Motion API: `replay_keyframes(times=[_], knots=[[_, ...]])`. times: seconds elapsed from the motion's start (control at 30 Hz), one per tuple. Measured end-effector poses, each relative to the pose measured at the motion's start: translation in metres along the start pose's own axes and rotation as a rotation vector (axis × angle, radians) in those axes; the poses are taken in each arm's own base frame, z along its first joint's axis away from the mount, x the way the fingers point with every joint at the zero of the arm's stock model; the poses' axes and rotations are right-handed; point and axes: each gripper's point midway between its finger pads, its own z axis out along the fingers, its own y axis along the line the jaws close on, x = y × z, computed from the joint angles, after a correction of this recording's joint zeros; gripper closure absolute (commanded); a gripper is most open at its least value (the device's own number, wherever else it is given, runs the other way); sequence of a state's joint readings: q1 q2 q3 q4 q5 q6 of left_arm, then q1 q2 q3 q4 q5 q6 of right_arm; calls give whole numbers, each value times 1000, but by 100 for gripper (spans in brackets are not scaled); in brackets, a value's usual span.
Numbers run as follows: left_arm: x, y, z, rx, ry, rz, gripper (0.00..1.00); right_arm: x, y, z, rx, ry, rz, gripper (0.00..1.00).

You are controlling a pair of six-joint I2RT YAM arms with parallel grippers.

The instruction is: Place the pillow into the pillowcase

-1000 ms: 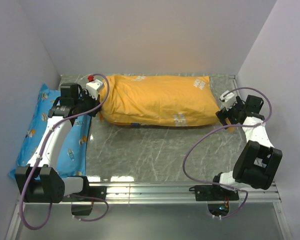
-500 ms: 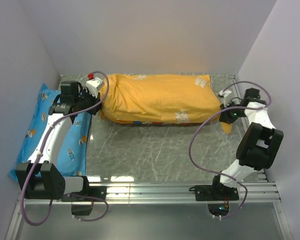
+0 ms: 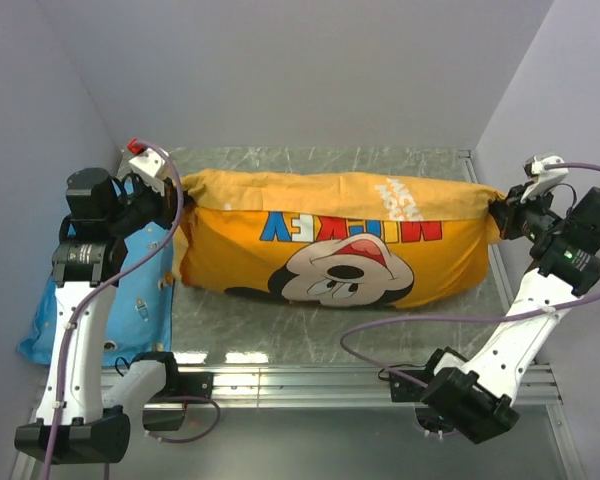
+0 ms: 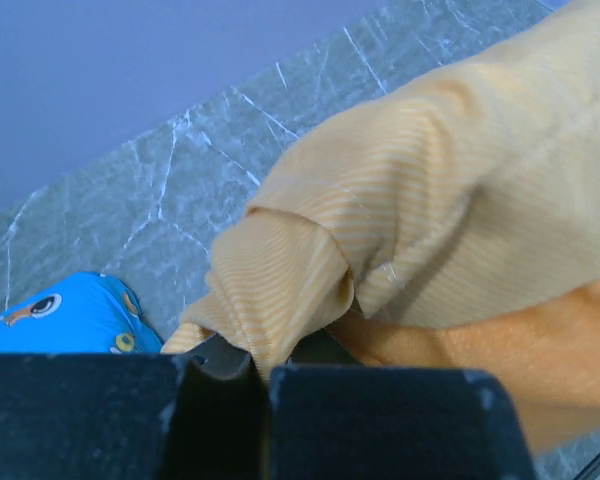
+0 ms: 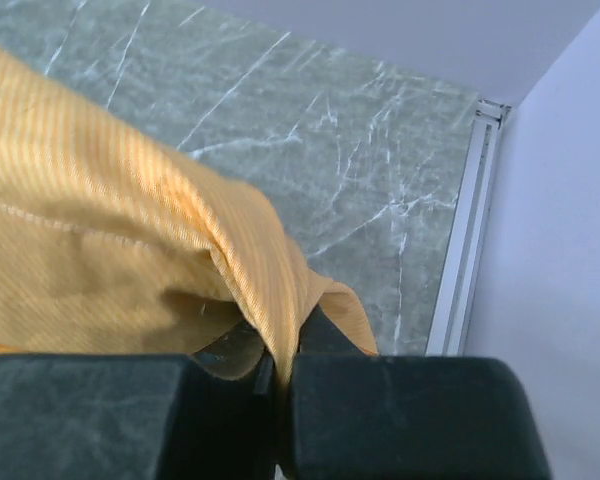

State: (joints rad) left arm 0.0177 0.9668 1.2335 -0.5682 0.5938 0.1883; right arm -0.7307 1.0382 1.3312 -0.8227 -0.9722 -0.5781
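Note:
The orange pillowcase point(image 3: 330, 240) hangs stretched between both arms above the table, its Mickey Mouse face turned toward the camera and upside down. It hangs empty; the pillow is not inside it. My left gripper point(image 3: 170, 205) is shut on the pillowcase's left corner, where a bunched fold of orange cloth point(image 4: 280, 290) runs down between the jaws. At the other end my right gripper point(image 3: 500, 215) is shut on the right corner, with the cloth point(image 5: 270, 280) pinched between its fingers.
A blue cartoon-print pillow point(image 3: 130, 300) lies along the left edge of the grey marble table point(image 3: 310, 330), below the left arm. A metal rail point(image 5: 465, 240) borders the table on the right. Walls close in the back and both sides.
The right gripper closed on the pillowcase's right corner. Both arms rose and lifted the empty pillowcase off the table, turning it so that the Mickey face shows.

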Motion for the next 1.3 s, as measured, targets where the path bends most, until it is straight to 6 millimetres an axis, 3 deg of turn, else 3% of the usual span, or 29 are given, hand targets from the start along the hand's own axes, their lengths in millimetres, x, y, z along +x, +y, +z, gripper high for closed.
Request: replay_keyframes(times=[0.07,0.17,0.23,0.27,0.3,0.33,0.4,0.47,0.53,0.57,0.67,0.7,0.77,0.83,0.9,1.0,1.17,1.3], knots=[[-6,2,2,-2,-10,-1,100,-2,-2,9,12,1,20,100],[2,15,29,28,33,-40,100,9,-17,43,-2,47,76,100],[18,29,57,53,85,-82,94,24,-30,78,-14,105,130,76],[28,38,75,64,120,-109,90,37,-38,99,-13,149,157,53],[40,48,94,72,162,-138,84,48,-49,119,8,195,184,9],[54,66,118,62,206,-167,69,59,-60,141,27,238,211,2],[64,104,152,18,247,-208,59,67,-82,175,72,308,237,1],[59,152,176,-47,230,-244,48,55,-101,195,114,314,241,1],[53,201,172,-137,197,-294,40,35,-111,194,151,289,226,0],[50,221,160,-184,179,-313,39,23,-112,185,168,272,214,0],[36,257,112,-293,128,-328,29,-11,-96,143,187,216,155,0],[30,257,95,-315,110,-321,27,-19,-88,130,186,200,134,0],[25,233,76,-304,112,-314,1,-32,-61,102,161,169,86,0],[17,196,71,-252,109,-283,1,-30,-35,82,126,157,59,0],[17,154,72,-174,120,-269,1,-12,-12,72,79,176,58,0],[28,117,74,-76,150,-282,1,28,9,67,33,242,97,0],[78,99,65,-71,245,-357,1,97,34,62,-19,384,185,0],[117,81,45,-105,313,-371,1,117,51,48,-29,403,184,0]])
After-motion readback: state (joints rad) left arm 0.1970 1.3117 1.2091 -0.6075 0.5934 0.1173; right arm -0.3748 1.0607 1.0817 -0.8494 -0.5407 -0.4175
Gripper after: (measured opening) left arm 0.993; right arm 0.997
